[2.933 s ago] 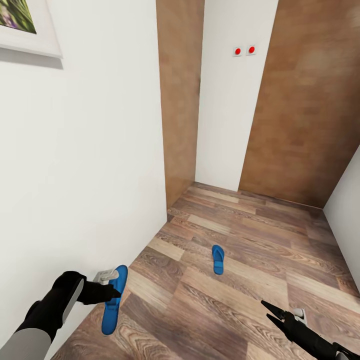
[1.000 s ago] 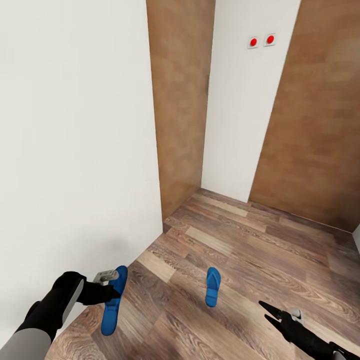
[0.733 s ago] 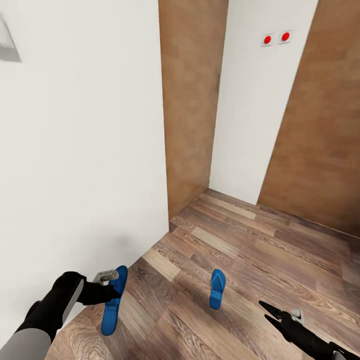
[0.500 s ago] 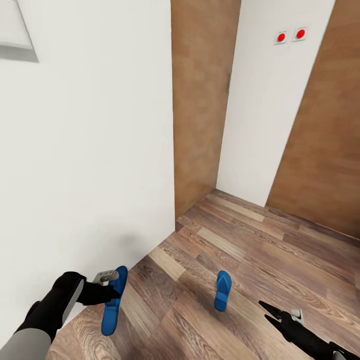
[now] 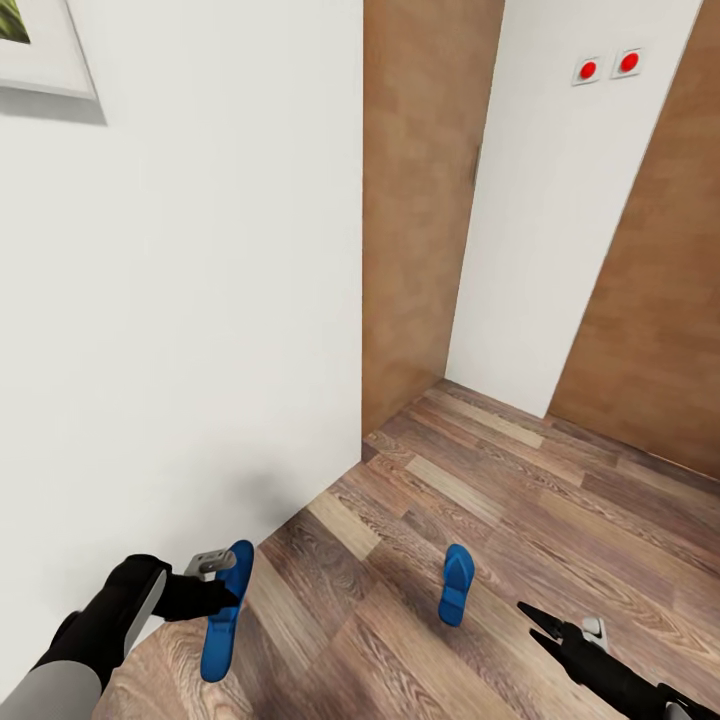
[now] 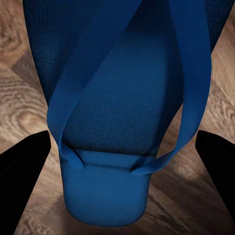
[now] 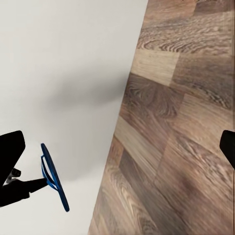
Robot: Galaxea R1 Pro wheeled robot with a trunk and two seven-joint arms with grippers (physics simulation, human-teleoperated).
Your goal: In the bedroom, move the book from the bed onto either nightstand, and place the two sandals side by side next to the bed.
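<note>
My left gripper (image 5: 226, 598) is shut on a bright blue sandal (image 5: 221, 618), holding it off the wooden floor close to the white wall. In the left wrist view the sandal (image 6: 117, 107) and its straps lie between the two black fingers (image 6: 22, 166). A second blue sandal (image 5: 457, 585) lies flat on the floor, ahead of me and right of centre. My right gripper (image 5: 541, 619) hovers low at the right, open and holding nothing. From the right wrist view the held sandal (image 7: 54, 177) is seen edge-on against the wall. The book, bed and nightstand are out of view.
A white wall (image 5: 180, 300) with a framed picture (image 5: 35, 45) rises close on my left. Ahead are wooden panels (image 5: 420, 200) and a white panel with two red buttons (image 5: 607, 66). Open wood floor (image 5: 560, 490) stretches ahead and right.
The whole view has shifted, so the wall corner and the floor sandal now sit further right in the picture. Both arms hold the same pose, and the left one still grips its sandal.
</note>
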